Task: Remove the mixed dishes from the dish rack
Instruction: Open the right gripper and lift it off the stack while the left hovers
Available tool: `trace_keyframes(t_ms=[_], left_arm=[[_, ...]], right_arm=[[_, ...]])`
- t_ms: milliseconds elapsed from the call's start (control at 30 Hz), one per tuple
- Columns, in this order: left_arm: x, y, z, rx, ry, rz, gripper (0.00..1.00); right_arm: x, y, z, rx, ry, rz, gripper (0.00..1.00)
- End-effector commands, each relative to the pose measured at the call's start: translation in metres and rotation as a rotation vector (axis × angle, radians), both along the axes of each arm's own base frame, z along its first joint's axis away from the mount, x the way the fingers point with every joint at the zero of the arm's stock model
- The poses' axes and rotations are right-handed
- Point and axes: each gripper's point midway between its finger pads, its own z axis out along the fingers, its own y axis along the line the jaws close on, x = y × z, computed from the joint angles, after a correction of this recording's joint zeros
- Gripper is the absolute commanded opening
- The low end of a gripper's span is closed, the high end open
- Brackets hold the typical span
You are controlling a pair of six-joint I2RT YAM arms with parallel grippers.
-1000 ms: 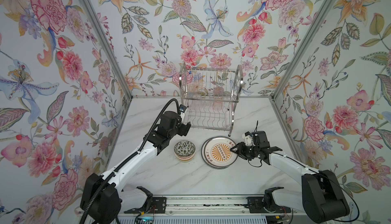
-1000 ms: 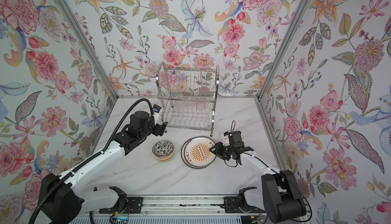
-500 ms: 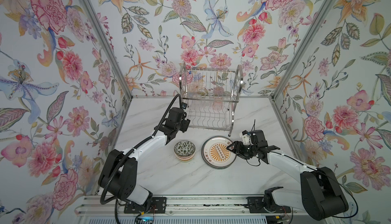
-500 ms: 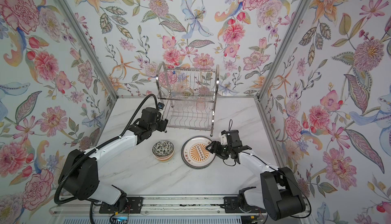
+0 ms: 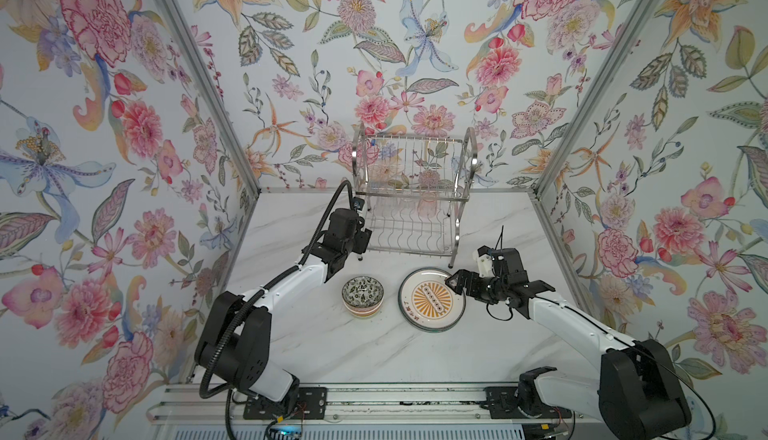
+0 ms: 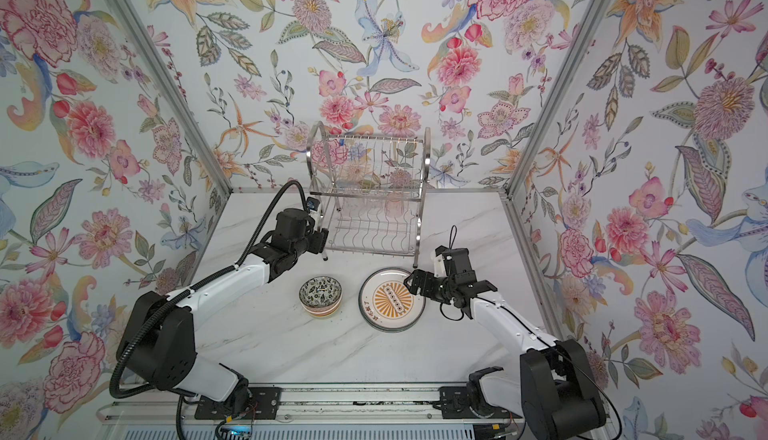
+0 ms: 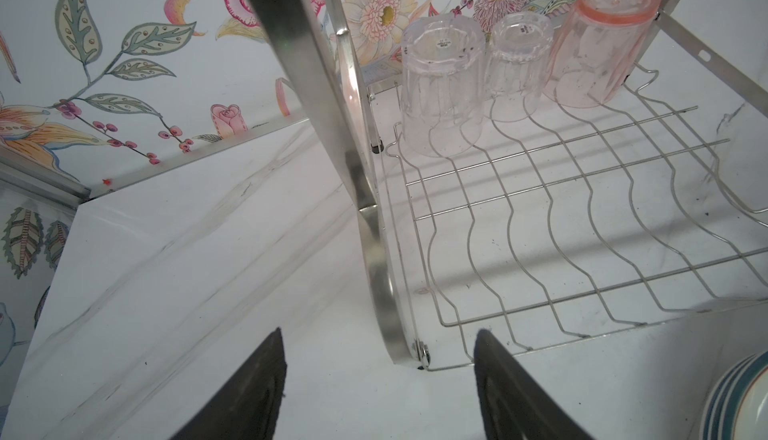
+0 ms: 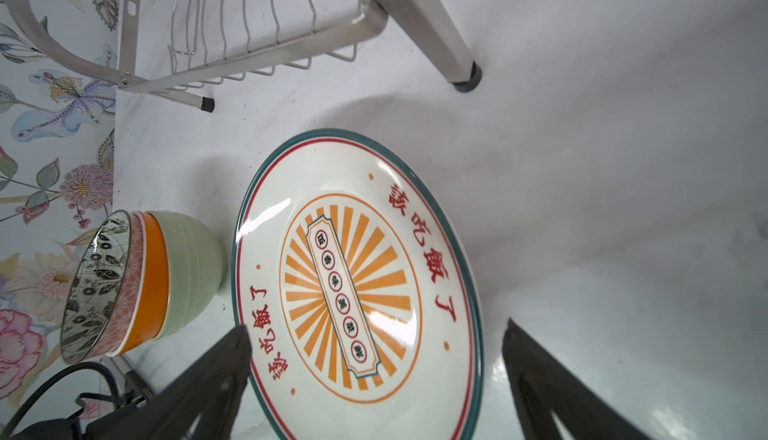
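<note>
The steel dish rack (image 5: 409,250) (image 6: 370,250) stands at the back of the marble table. Three upturned cups sit on its lower shelf: two clear cups (image 7: 442,84) (image 7: 517,63) and a pink one (image 7: 598,42). In front lie the stacked sunburst plates (image 5: 432,298) (image 6: 392,298) (image 8: 357,284) and three nested bowls (image 5: 363,294) (image 6: 321,294) (image 8: 141,280), the patterned one on top. My right gripper (image 5: 457,287) (image 8: 376,329) is open astride the plates' right rim, not gripping it. My left gripper (image 5: 362,239) (image 7: 378,334) is open and empty at the rack's front left leg (image 7: 374,259).
Floral walls close in the table on three sides. The rack's front right leg (image 8: 459,63) stands just behind the plates. A metal rail (image 5: 374,404) with the arm bases runs along the front edge. The rack's upper shelf (image 5: 415,159) shows no dishes.
My right gripper has opened wide and let go of the top plate, which now lies flat. My left gripper is still at the rack's left leg.
</note>
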Motion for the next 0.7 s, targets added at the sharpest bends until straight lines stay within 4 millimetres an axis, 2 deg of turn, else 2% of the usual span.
trace_keyframes(t_ms=[0,167,333,433,467,667], left_arm=[[0.002,0.003,0.002,-0.038,-0.013,0.009,0.73],[0.005,0.003,-0.006,-0.056,-0.004,0.011,0.71],[0.005,-0.002,-0.009,-0.085,-0.004,-0.005,0.66],[0.005,-0.003,-0.009,-0.096,-0.002,-0.007,0.61],[0.006,-0.005,-0.022,-0.091,0.024,-0.01,0.59],[0.005,-0.007,-0.024,-0.116,0.026,-0.01,0.53]], right_arm=[[0.006,-0.006,0.022,-0.093,-0.123,0.043,0.99],[0.007,0.001,0.054,-0.185,-0.354,0.128,1.0],[0.018,0.02,0.091,-0.213,-0.656,0.198,0.98],[0.032,0.024,0.095,-0.203,-0.713,0.182,0.96],[0.038,0.025,0.094,-0.185,-0.705,0.175,0.93],[0.055,0.047,0.082,-0.053,-0.677,0.2,0.6]])
